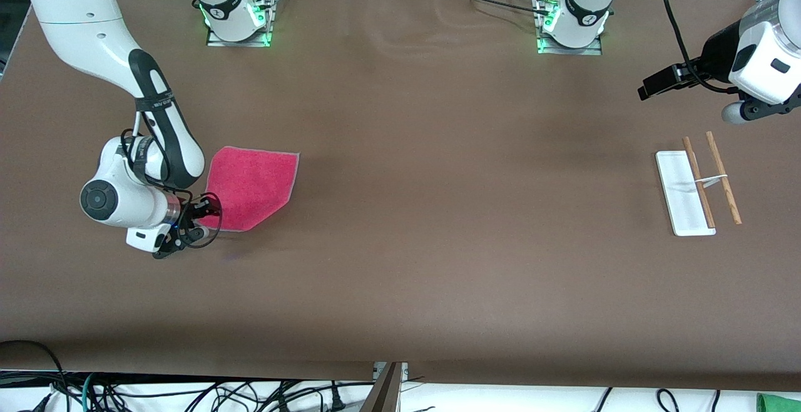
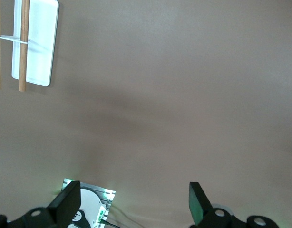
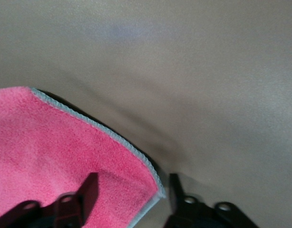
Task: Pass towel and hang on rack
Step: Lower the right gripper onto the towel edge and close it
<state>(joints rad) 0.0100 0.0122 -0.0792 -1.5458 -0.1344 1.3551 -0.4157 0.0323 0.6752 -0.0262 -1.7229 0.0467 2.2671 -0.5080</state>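
Observation:
The towel (image 1: 250, 186) lies flat on the brown table at the right arm's end, pink-red face up with thin grey edging. My right gripper (image 1: 201, 221) is low at the towel's corner nearest the front camera. In the right wrist view the gripper (image 3: 131, 190) is open: that corner of the towel (image 3: 65, 142) sits between the two fingers, one over the cloth, one over bare table. The rack (image 1: 701, 186) stands at the left arm's end, two brown rods over a white base. My left gripper (image 1: 741, 111) waits in the air near the rack (image 2: 22, 42), open (image 2: 134, 199) and empty.
The brown table cover (image 1: 438, 211) stretches between towel and rack. Both arm bases (image 1: 238, 17) (image 1: 572, 20) are bolted along the table's edge farthest from the front camera. Cables lie below the table's front edge (image 1: 188, 393).

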